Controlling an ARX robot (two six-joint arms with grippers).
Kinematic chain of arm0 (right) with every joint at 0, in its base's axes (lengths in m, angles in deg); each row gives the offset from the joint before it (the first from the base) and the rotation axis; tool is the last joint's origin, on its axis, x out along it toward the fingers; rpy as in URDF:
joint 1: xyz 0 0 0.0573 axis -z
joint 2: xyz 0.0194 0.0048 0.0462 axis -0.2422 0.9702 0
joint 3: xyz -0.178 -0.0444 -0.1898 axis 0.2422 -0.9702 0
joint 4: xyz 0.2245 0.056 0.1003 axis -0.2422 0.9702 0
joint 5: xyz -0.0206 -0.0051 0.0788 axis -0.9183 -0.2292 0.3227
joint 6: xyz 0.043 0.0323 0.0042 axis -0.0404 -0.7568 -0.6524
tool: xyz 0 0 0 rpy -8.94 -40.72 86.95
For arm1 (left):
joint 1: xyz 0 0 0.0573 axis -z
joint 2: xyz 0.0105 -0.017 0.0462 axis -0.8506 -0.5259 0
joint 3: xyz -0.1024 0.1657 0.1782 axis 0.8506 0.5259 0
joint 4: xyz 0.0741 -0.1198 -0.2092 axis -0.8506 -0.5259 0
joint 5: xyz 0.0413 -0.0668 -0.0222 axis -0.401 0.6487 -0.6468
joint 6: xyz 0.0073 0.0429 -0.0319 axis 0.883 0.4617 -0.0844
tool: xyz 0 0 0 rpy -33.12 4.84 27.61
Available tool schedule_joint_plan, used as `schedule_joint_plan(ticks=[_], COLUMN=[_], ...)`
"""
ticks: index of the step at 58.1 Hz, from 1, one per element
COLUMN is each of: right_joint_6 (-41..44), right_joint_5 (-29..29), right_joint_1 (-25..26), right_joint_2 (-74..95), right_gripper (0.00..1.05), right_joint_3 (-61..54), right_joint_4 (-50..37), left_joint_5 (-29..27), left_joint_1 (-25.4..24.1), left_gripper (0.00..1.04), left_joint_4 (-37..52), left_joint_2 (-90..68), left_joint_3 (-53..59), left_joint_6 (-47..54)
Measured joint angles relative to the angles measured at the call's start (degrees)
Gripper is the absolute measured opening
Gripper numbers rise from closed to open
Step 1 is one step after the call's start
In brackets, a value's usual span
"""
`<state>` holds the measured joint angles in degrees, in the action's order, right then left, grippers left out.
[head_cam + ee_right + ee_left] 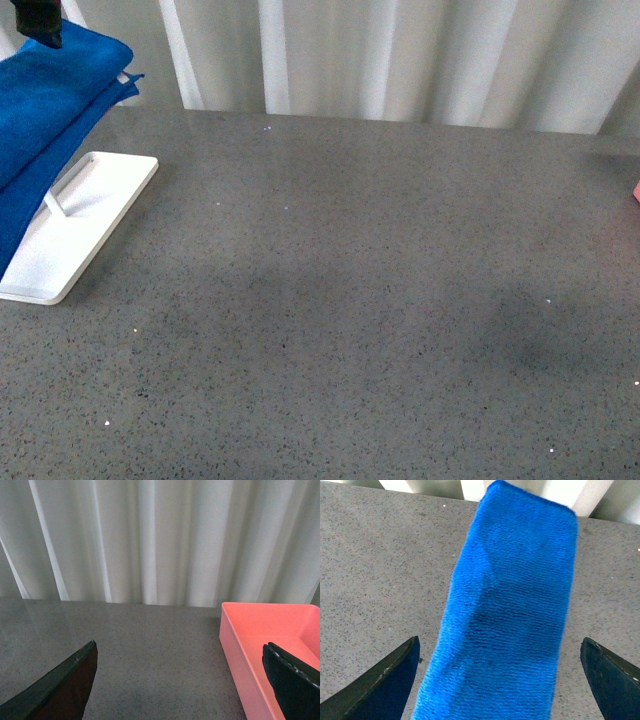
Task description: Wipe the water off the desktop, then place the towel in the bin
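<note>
The bright blue towel hangs folded over a rack at the far left of the dark-grey speckled desktop. In the left wrist view the towel runs straight between the fingers of my left gripper. That gripper is open, with its jaws wide on either side and not touching the cloth. My right gripper is open over bare desktop, beside the pink bin; one finger is over the bin. I cannot make out any water on the desktop.
The rack's white rectangular base lies at the left edge of the desktop. A dark part of the left arm shows above the towel. A sliver of the pink bin is at the right edge. White curtains hang behind.
</note>
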<state>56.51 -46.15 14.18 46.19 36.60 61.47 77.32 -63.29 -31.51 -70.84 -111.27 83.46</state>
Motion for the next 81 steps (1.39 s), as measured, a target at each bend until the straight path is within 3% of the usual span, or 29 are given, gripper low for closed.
schedule_joint_plan(ticks=[14,45,66,75,81], right_joint_6=[0.0,0.0,0.0,0.0,0.0], right_joint_5=[0.0,0.0,0.0,0.0,0.0], right_joint_1=[0.0,0.0,0.0,0.0,0.0], right_joint_2=[0.0,0.0,0.0,0.0,0.0], right_gripper=[0.98,0.98,0.98,0.98,0.98], right_joint_3=[0.0,0.0,0.0,0.0,0.0], right_joint_4=[0.0,0.0,0.0,0.0,0.0], left_joint_5=[0.7,-0.7,-1.2,-1.0,-0.6], left_joint_1=[-1.5,0.6,0.3,0.1,0.1], left_gripper=[0.98,0.97,0.43,0.12,0.06], left_joint_4=[1.6,6.4,6.9,6.9,6.4], left_joint_2=[-1.0,-6.4,-7.0,-6.1,-5.5], left_joint_3=[0.2,1.7,1.7,1.7,1.7], left_joint_6=[1.1,4.8,5.2,5.6,5.6])
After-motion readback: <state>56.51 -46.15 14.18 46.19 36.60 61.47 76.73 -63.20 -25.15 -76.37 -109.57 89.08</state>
